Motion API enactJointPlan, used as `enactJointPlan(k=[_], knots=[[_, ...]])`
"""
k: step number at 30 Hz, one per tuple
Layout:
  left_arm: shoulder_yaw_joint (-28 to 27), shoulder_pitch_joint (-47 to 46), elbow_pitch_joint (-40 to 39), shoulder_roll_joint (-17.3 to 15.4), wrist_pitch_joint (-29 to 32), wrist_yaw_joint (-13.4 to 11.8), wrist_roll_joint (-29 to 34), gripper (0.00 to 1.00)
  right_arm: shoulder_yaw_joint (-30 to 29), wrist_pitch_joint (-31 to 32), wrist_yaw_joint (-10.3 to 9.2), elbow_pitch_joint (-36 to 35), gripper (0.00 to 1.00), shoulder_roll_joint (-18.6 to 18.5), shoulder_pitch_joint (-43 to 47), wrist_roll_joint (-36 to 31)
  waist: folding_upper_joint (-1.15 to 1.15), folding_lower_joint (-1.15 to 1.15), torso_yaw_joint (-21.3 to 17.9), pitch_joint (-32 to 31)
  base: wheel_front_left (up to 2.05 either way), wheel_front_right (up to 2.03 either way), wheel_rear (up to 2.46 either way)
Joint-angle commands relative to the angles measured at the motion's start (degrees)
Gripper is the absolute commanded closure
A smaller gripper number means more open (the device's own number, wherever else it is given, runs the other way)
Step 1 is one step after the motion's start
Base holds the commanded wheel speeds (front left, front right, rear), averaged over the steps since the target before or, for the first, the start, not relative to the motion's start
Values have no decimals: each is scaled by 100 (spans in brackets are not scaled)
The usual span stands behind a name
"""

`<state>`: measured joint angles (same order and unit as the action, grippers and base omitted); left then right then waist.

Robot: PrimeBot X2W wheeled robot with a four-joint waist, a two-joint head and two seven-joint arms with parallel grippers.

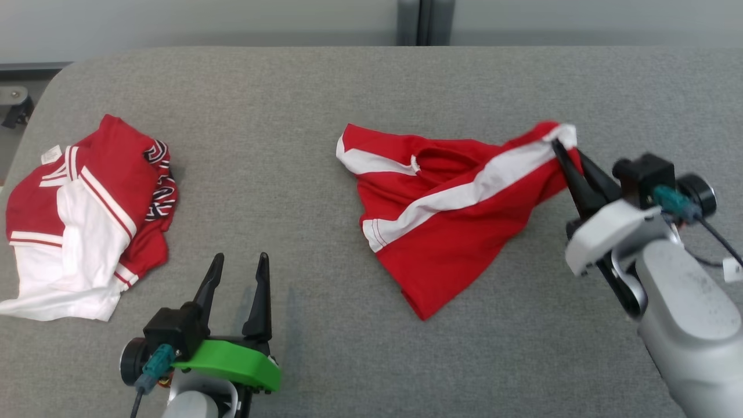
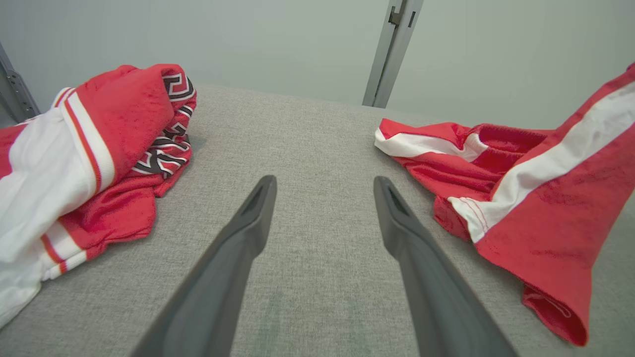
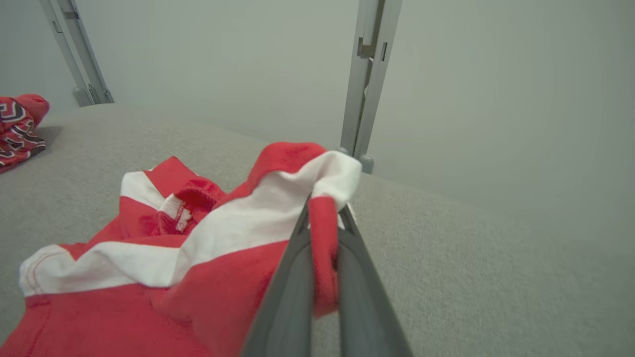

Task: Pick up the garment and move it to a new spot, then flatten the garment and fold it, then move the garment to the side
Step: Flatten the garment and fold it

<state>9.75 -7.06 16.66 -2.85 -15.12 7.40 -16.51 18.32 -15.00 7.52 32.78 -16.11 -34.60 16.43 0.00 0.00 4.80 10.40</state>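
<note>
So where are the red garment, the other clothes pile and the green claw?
red garment (image 1: 458,249): head view, plain red panel.
clothes pile (image 1: 87,232): head view, white fabric.
left gripper (image 1: 241,256): head view, between its fingertips.

One striped red garment (image 1: 447,232) and one heap of red and white clothes (image 1: 87,220) are lying on one grey table (image 1: 325,87); two grippers are showing, the left gripper (image 1: 241,256) and right gripper (image 1: 558,145).

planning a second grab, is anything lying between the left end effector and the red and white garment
Nothing visible. Bare grey table lies between the open left end effector and the garment. The other crumpled pile sits off to its left, out of that path.
</note>
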Motion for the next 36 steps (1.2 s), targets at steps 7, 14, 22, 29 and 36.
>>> enactJointPlan(k=[7,14,22,29,36], knots=[[210,-157,23,-15,-5,12,63,0,-986,-26,-6,26,0,256,954,-452,0,0,-318,57,0,0,0],[633,-359,131,-15,-4,12,-142,0,-1521,-26,-6,-606,0,624,1271,-881,0,0,-511,87,0,0,0],[1452,-1066,727,-19,-5,12,-512,0,-1559,-27,-6,-997,0,846,1378,-1043,0,0,-744,312,0,0,0],[1596,-1466,1410,-21,-5,12,-718,0,-1570,-27,-6,-1117,0,928,1323,-1065,0,0,-935,483,0,0,0],[1632,-1586,1659,-20,-5,12,-893,9,-1607,-27,-6,-1206,0,1023,1334,-1098,0,0,-1041,606,0,0,0]])
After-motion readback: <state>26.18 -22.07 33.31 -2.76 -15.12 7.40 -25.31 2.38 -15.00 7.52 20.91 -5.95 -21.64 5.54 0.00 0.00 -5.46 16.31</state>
